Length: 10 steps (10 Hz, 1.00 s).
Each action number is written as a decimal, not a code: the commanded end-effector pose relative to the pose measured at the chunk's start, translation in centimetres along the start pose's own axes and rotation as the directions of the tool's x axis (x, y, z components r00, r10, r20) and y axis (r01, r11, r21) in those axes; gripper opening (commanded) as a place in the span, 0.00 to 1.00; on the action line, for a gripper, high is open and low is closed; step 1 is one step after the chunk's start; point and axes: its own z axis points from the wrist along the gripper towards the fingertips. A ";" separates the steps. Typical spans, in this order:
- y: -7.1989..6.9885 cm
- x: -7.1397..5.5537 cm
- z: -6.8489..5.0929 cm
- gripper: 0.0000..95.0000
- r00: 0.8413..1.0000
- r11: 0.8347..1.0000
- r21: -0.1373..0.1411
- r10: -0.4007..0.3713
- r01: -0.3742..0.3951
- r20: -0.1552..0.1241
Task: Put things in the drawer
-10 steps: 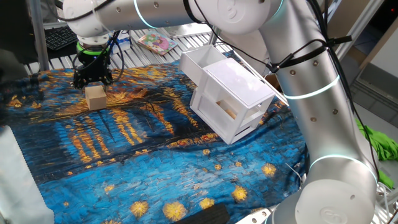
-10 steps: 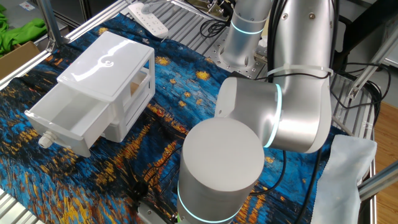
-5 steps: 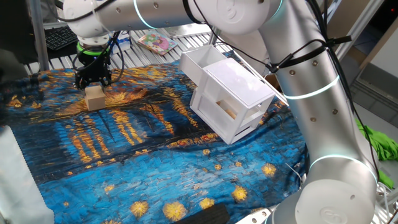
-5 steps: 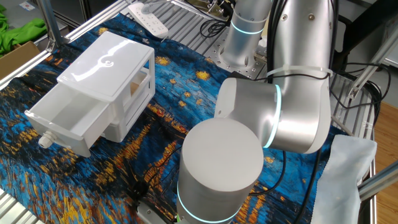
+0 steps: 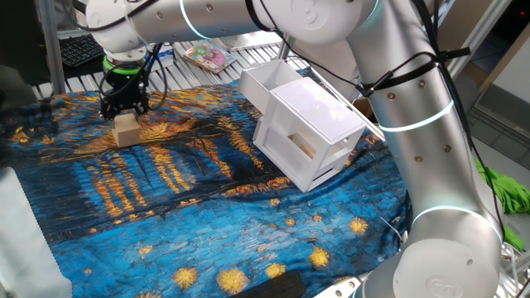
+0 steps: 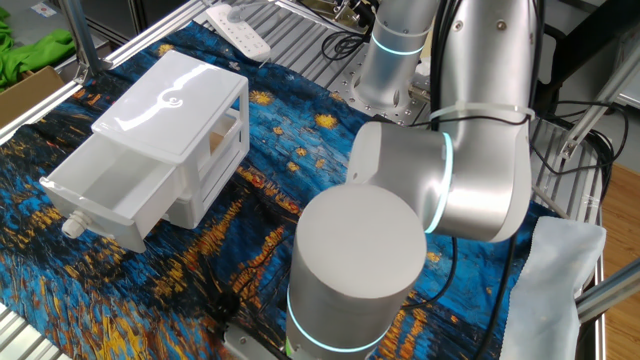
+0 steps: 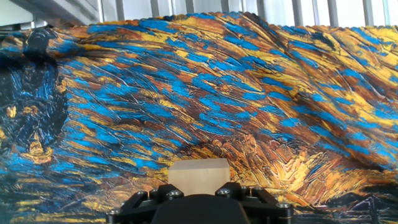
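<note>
A small tan block (image 5: 126,132) rests on the painted cloth at the far left. My gripper (image 5: 124,112) is down over it, its black fingers pressed against two opposite sides of the block. In the hand view the block (image 7: 199,173) fills the gap between the jaws of the gripper (image 7: 199,188). The white cabinet (image 5: 319,124) lies tilted at the middle, with its upper drawer (image 5: 267,84) pulled out and nothing in it. From the other side the drawer (image 6: 92,204) also shows open on the cabinet (image 6: 175,95); the block is out of the picture there.
The arm's large silver links (image 6: 440,190) fill the right of the table. A power strip (image 6: 238,30) lies at the back edge. Green cloth (image 5: 505,194) hangs off the right, a keyboard (image 5: 79,51) and a colourful packet (image 5: 207,56) sit behind the block.
The fingers have closed in from a wider stance onto the block's sides, and the block has shifted very slightly. The cabinet and drawer have not moved.
</note>
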 end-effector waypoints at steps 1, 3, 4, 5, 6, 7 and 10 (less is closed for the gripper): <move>-0.1 -0.1 -0.8 0.00 0.999 0.999 -0.006 -0.038 0.038 -0.004; -0.3 0.0 -1.9 0.00 0.999 0.999 -0.006 -0.054 0.054 -0.003; -0.5 0.0 -2.7 0.00 0.998 0.998 -0.008 -0.060 0.060 -0.004; -0.7 0.0 -3.3 0.00 0.998 0.998 -0.010 -0.067 0.067 -0.004; -0.9 -0.1 -4.0 0.00 0.997 0.997 -0.012 -0.075 0.075 -0.002; -1.3 -0.1 -5.0 0.00 0.997 0.997 -0.022 -0.079 0.079 -0.003; -2.5 0.2 -7.6 0.00 0.996 0.995 -0.036 -0.090 0.090 0.002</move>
